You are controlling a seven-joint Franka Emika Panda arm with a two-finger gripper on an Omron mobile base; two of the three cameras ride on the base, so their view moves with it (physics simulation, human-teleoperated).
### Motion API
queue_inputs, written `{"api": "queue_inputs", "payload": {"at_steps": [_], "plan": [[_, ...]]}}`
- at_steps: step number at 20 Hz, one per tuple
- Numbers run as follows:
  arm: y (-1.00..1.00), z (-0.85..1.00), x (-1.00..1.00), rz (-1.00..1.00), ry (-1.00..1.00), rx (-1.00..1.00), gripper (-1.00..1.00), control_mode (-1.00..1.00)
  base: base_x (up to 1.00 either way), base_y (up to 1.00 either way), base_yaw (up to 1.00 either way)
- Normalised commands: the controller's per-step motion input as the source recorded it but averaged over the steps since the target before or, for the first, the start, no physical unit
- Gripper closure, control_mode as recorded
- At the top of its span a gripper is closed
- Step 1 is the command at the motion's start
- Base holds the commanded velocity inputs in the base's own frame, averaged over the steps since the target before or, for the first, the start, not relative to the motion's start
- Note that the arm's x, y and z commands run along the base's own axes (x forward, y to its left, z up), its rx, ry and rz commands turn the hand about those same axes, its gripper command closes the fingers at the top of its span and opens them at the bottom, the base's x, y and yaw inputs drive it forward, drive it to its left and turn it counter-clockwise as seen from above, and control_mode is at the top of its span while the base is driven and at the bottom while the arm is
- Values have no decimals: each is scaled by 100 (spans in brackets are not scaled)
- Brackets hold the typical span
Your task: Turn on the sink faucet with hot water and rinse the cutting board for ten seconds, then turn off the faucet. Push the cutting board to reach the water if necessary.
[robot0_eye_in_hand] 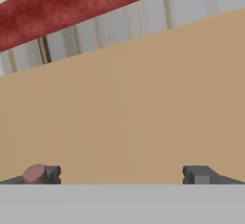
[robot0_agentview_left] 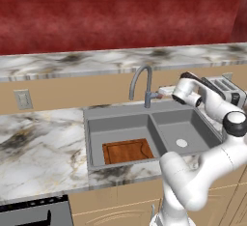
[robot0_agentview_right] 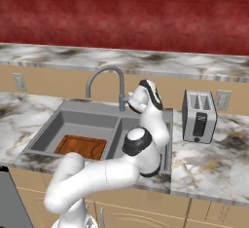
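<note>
From the left base view the cutting board [robot0_agentview_left: 127, 151] lies flat in the sink [robot0_agentview_left: 120, 115]'s left basin, stiff and likely slick so better pushed, the right base view puts the pincer [robot0_agentview_right: 130, 102] at the sink faucet [robot0_agentview_right: 108, 84]'s lever, and the hand view shows fingertips [robot0_eye_in_hand: 201, 174] wide apart, holding nothing.

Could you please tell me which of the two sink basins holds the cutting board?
The larger left basin: the cutting board lies flat in it, while the smaller right basin has the round pale drain.
</note>
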Motion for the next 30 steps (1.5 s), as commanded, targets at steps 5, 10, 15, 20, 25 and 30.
{"api": "queue_inputs", "payload": {"at_steps": [5, 10, 15, 20, 25, 30], "plan": [[-54, 0, -3, 0, 0, 0, -100, -100, 0, 0, 0], [-62, 0, 0, 0, 2, 0, -100, -100, 0, 0, 0], [-57, 0, -3, 0, 2, 0, -100, -100, 0, 0, 0], [-54, 0, -5, 0, 4, 0, -100, -100, 0, 0, 0], [-55, 0, -4, 0, 4, 0, -100, -100, 0, 0, 0], [-54, 0, -4, 0, 4, 0, -100, -100, 0, 0, 0]]}}
